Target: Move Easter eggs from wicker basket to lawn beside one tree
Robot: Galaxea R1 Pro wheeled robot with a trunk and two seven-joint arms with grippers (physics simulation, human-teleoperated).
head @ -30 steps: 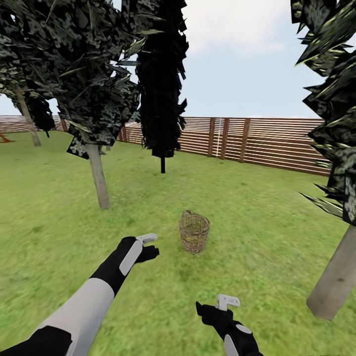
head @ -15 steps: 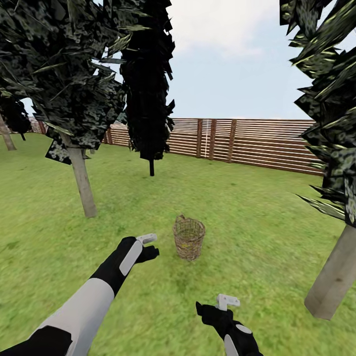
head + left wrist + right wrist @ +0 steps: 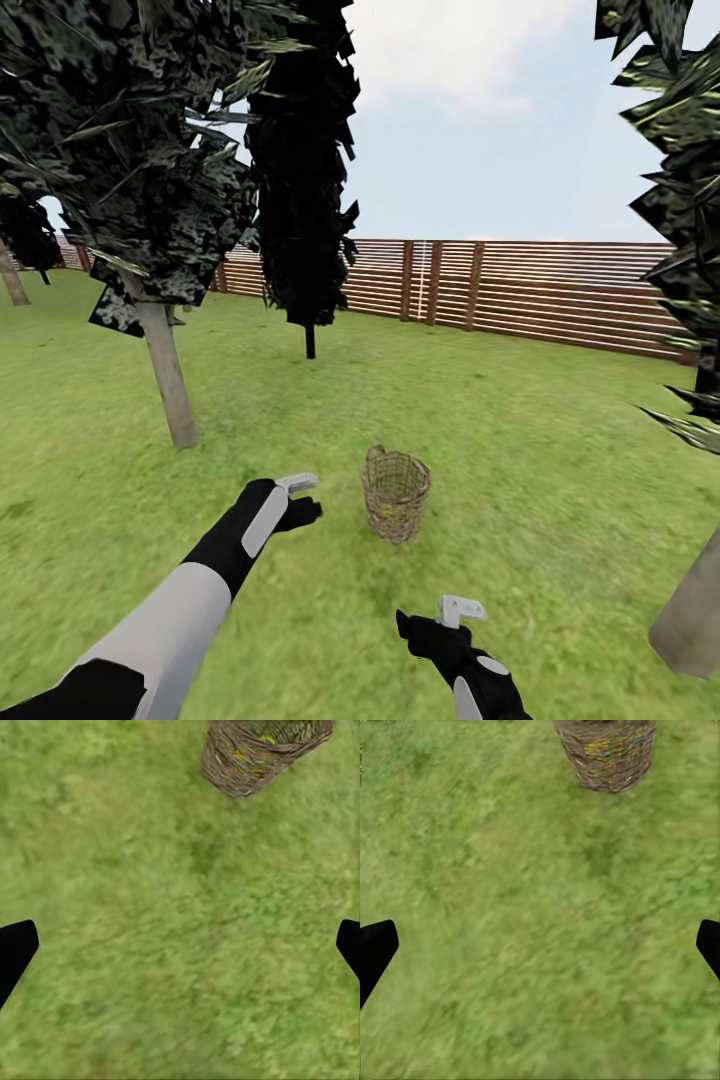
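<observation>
The wicker basket (image 3: 395,493) stands upright on the lawn (image 3: 520,450), a short way ahead of me. Yellow and blue patches of the Easter eggs (image 3: 264,736) show through its weave and over its rim. My left gripper (image 3: 300,484) hovers over grass to the left of the basket, open and empty. My right gripper (image 3: 460,607) is nearer to me, to the basket's right, also open. In each wrist view the basket (image 3: 607,754) lies ahead of the spread fingertips (image 3: 376,949), well apart from them. A pale-trunked tree (image 3: 170,385) stands to the left.
A second pale trunk (image 3: 692,620) rises at the right edge, close by. A thin dark-trunked tree (image 3: 310,340) stands farther back. A brown slatted fence (image 3: 560,295) closes the garden behind. Open grass surrounds the basket.
The whole view has shifted: the basket and the right trunk sit further right in the picture than half a second ago. Both arms keep their pose and both grippers stay open.
</observation>
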